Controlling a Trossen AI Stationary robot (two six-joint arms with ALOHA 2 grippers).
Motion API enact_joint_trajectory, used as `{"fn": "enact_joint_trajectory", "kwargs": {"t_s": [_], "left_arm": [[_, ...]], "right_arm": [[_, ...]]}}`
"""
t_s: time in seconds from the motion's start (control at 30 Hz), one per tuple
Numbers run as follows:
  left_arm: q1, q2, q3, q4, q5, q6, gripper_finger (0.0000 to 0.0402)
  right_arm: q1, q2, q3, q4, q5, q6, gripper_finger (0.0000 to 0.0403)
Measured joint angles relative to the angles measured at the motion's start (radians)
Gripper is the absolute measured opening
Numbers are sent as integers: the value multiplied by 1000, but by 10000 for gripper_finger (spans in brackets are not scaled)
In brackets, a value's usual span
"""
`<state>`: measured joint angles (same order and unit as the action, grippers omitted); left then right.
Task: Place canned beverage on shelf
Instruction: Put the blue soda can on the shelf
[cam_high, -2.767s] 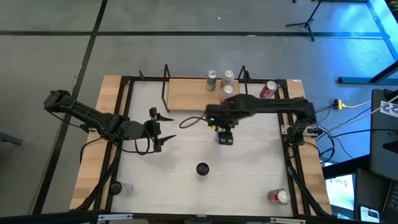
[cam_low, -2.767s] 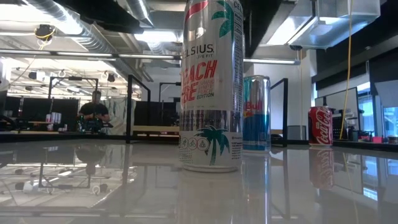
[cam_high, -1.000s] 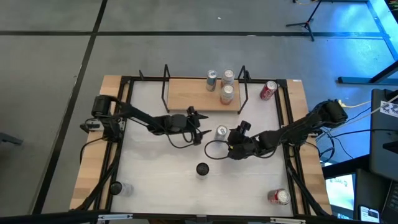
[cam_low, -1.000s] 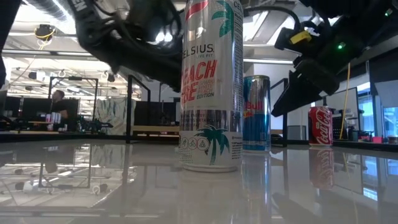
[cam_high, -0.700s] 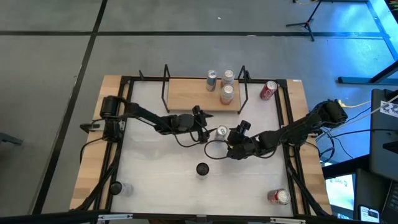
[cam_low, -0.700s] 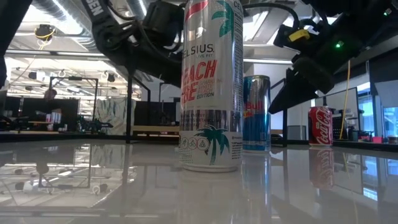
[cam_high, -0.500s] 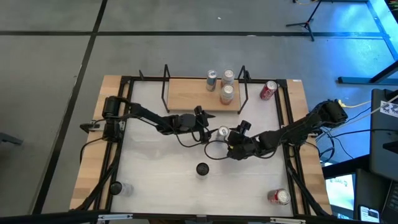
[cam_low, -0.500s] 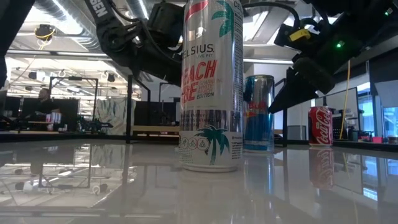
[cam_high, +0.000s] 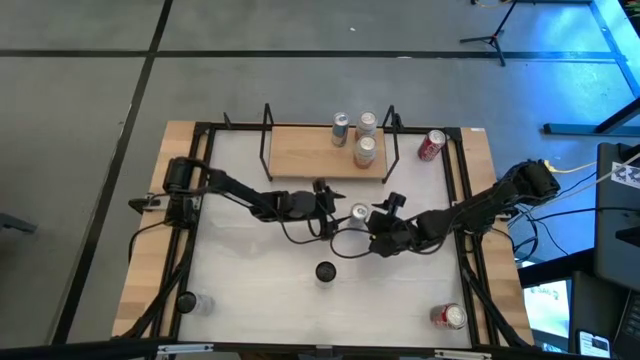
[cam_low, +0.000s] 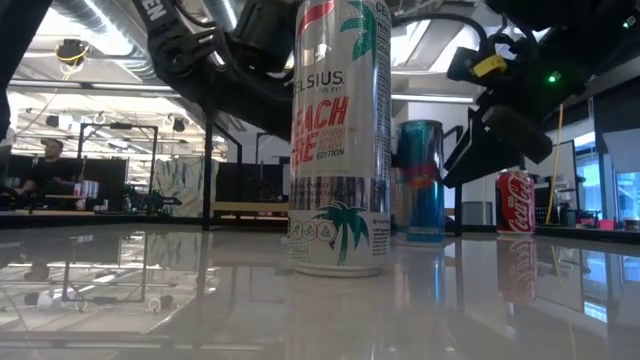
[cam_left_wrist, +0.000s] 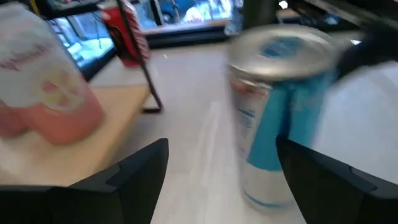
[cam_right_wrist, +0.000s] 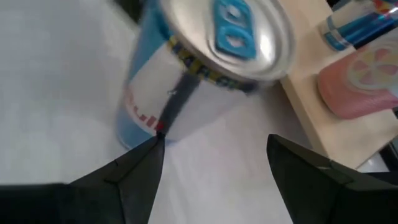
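A blue and silver can stands upright on the white table near its middle, also in the low view. My left gripper is open just to its left; its wrist view shows the can ahead, close to one finger. My right gripper is open just to its right, with the can ahead of its fingers. The light-wood shelf with black rod uprights sits at the table's far edge and bears three cans. My left gripper comes at the can level from the table's left, and one finger overlaps the can's lower side; I cannot tell whether it touches. My right gripper comes from the table's right, slanting down, one fingertip by the can's base; I cannot tell whether it touches.
A tall Celsius can stands nearer the front, filling the low view. A red can stands right of the shelf. More cans stand at the front left and front right corners. A black frame rims the table.
My left gripper has gone toward the table's right edge, up to the blue and silver can. The can has shifted a little toward the right, still upright on the table.
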<state>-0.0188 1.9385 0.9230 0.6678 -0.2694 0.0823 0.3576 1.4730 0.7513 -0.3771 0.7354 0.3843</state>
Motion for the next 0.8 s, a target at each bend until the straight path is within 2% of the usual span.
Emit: {"fn": "enact_joint_trajectory", "kwargs": {"t_s": [0.23, 0.4, 0.57, 0.67, 0.8], "left_arm": [[-31, -10, 0, -62, -117, 10, 305], [-56, -87, 0, -229, -209, 20, 305], [-76, -201, -1, -418, -209, 1, 305], [-83, -279, -15, -509, -195, -24, 306], [-83, -367, -65, -545, -147, -49, 306]], "right_arm": [[0, -17, 1, -38, -4, 3, 282], [2, -30, 51, -125, -38, 34, 282], [2, -30, 107, -148, -119, 38, 282], [4, -35, 139, -203, -128, 38, 282], [11, -72, 180, -255, -130, 38, 282]]}}
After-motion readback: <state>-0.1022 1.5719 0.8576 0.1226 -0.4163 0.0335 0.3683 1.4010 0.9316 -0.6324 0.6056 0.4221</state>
